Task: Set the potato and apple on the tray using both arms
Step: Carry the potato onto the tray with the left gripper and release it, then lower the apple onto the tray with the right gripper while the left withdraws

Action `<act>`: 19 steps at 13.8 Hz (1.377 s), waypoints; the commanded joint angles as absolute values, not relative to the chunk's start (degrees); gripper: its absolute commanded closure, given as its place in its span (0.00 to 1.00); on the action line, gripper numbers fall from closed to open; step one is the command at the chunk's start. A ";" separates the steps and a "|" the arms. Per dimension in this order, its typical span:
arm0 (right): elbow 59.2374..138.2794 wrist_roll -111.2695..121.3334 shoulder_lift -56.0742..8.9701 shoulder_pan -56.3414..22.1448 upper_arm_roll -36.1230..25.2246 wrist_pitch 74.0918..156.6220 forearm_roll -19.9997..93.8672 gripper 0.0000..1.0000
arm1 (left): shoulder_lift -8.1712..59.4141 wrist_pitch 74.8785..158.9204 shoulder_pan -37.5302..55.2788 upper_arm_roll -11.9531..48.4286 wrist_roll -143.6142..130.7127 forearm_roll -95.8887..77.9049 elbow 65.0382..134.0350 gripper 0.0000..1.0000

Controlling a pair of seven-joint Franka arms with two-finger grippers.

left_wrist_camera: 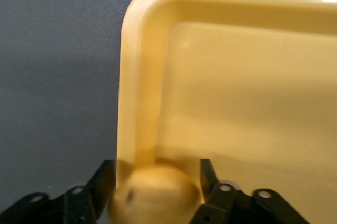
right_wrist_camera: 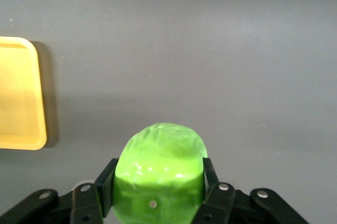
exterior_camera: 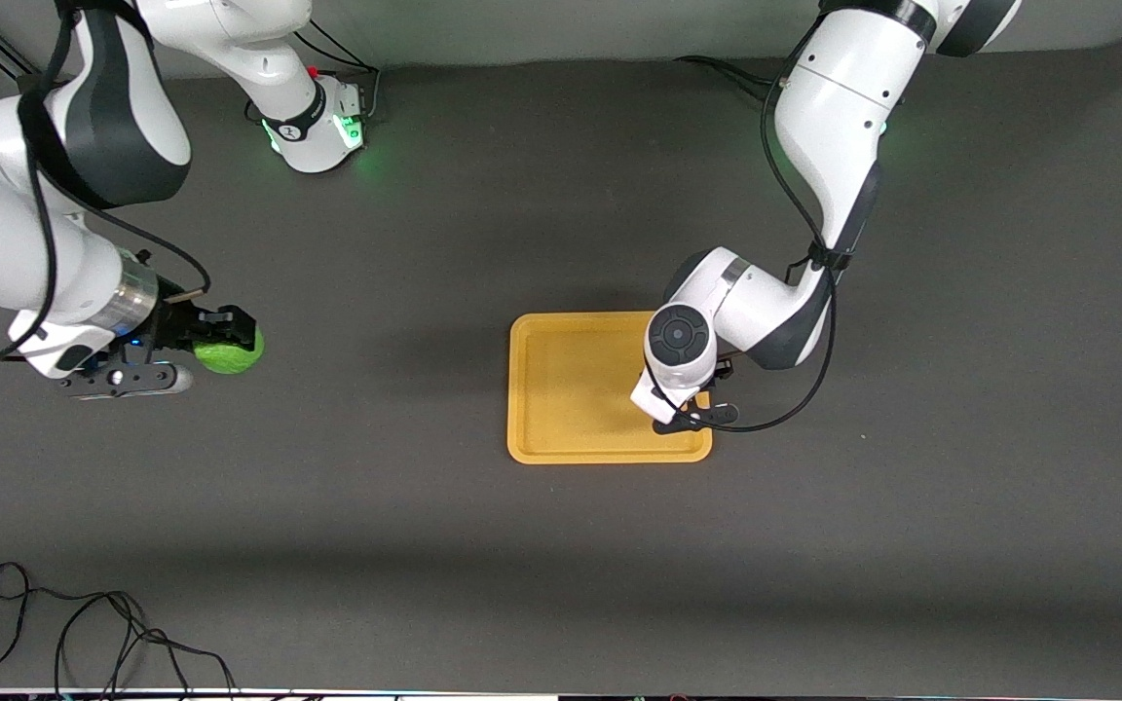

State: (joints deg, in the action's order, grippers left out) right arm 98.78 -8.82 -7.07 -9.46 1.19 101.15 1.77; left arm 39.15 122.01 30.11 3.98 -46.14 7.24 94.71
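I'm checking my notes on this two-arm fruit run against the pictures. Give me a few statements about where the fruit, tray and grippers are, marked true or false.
1. The right gripper is shut on the apple. True.
2. The apple already lies on the tray. False: it is held over bare table, toward the right arm's end, apart from the tray.
3. The left gripper holds the potato over a corner of the tray. True.
4. The left gripper is open with nothing between its fingers. False: its fingers are shut on the potato.
5. A second fruit lies loose on the tray floor. False: nothing else shows on the tray.
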 commanded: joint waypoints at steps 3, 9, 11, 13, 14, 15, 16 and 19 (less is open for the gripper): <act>99.93 -14.58 -6.50 -13.45 0.88 102.66 2.72 0.58 | 38.50 120.50 30.68 3.43 -46.76 8.35 94.04 0.09; 99.84 -18.80 -7.12 -16.78 0.88 104.32 2.72 0.58 | 29.55 115.09 26.29 3.43 -43.26 7.74 92.73 0.00; 99.41 -24.31 -8.43 -20.28 0.88 106.25 2.72 0.58 | 23.94 104.73 23.40 3.43 -34.68 7.38 91.50 0.00; 97.75 -32.21 -10.79 -25.28 0.88 108.53 2.73 0.58 | 18.75 100.12 19.44 3.43 -25.62 6.69 91.67 0.00; 94.34 -37.48 -13.59 -28.62 0.88 108.63 2.72 0.58 | 16.81 99.15 17.25 3.43 -20.62 5.20 92.02 0.00; 90.30 -42.40 -17.02 -31.61 0.88 108.63 2.72 0.58 | 15.48 98.01 14.88 3.43 -15.87 4.14 92.02 0.00; 85.83 -46.98 -20.18 -34.60 0.88 108.63 2.64 0.58 | 14.25 96.26 12.42 3.43 -10.69 3.00 92.11 0.00; 73.95 -58.77 -29.15 -42.25 0.88 108.11 2.55 0.57 | 11.44 90.36 5.64 3.34 0.32 1.76 92.37 0.00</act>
State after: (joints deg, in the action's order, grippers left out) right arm 84.56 -52.89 -21.71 -39.09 1.52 109.97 2.04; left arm 14.04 92.45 8.85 2.93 -5.52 2.96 90.36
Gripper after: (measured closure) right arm 0.344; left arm 0.000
